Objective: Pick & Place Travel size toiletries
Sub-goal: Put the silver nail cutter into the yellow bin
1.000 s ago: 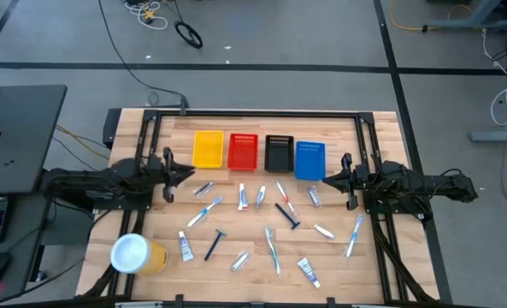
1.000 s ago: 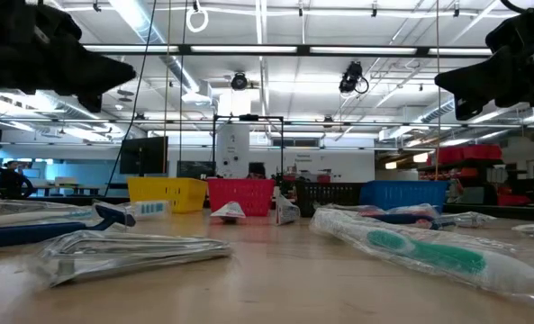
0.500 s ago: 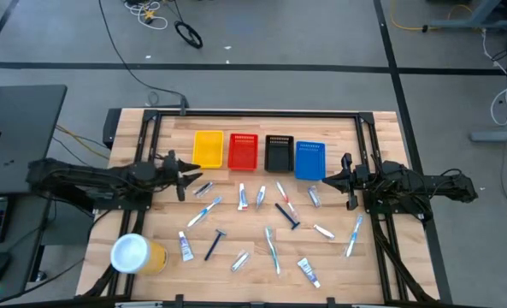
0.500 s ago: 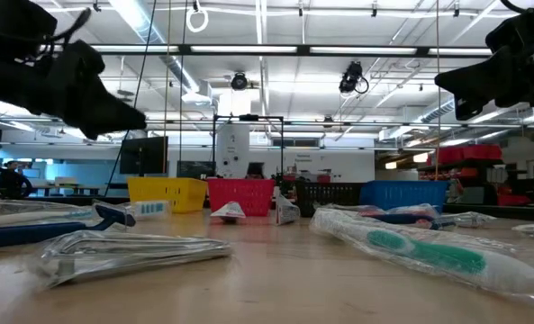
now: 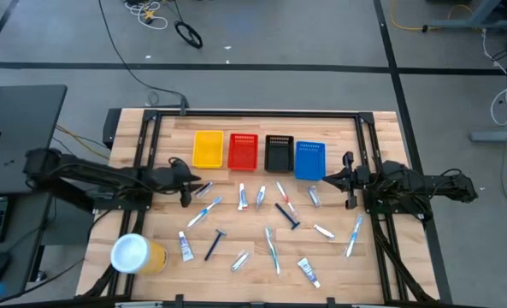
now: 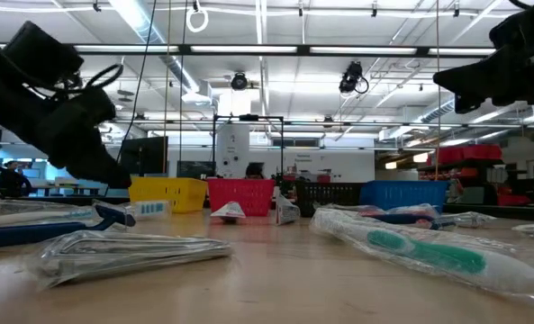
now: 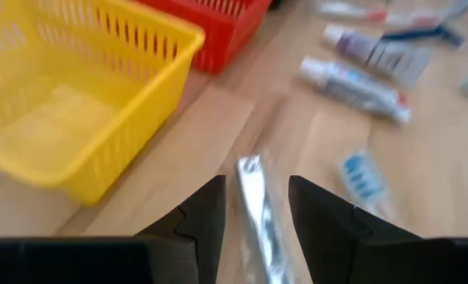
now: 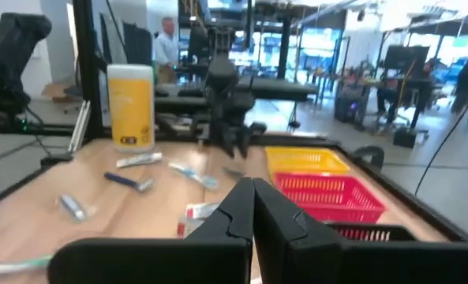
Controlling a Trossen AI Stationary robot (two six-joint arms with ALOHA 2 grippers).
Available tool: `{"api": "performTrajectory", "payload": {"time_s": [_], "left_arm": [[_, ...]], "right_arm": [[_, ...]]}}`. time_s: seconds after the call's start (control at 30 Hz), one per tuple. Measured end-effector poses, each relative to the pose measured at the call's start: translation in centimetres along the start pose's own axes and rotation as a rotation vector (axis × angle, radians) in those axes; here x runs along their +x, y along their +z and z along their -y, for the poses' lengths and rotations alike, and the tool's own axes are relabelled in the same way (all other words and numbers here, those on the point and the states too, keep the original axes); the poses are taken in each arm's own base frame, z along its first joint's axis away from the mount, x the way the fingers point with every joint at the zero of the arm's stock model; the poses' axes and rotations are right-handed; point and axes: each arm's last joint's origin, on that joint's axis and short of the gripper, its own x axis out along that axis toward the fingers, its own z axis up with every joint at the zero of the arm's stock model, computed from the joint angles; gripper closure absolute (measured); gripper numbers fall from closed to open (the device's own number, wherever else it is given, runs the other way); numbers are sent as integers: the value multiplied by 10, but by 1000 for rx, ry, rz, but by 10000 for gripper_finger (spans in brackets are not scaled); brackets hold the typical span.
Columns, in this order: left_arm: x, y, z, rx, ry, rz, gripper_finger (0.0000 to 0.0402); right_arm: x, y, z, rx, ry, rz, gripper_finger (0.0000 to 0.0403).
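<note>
My left gripper (image 7: 253, 207) hangs with its fingers parted astride a silvery packet (image 7: 259, 211) lying flat just in front of the yellow bin (image 7: 68, 102), near the table's far-left corner. I judge the thin, slick wrapper could skid away as they close. My right gripper (image 5: 349, 180), clenched on nothing, waits by the right edge.

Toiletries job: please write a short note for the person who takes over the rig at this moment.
Left tool: open, low over a silvery packet beside the yellow bin, nothing gripped.
Right tool: shut, empty, waiting by the blue bin.
Toiletries: all loose on the table.
Done: nothing in the bins.
Left: grip the packet, then move the others.
</note>
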Motion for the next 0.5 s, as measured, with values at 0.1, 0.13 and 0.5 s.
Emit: {"api": "performTrajectory", "payload": {"time_s": [0.1, 0.13, 0.5], "left_arm": [[3, -4, -1, 4, 19, -41, 254], [4, -5, -1, -2, 22, -49, 254], [15, -5, 3, -35, -4, -42, 254]], "right_arm": [[0, 3, 0, 31, -2, 35, 397], [0, 5, 0, 41, -3, 47, 397], [-2, 15, 9, 25, -280, 143, 397]]}}
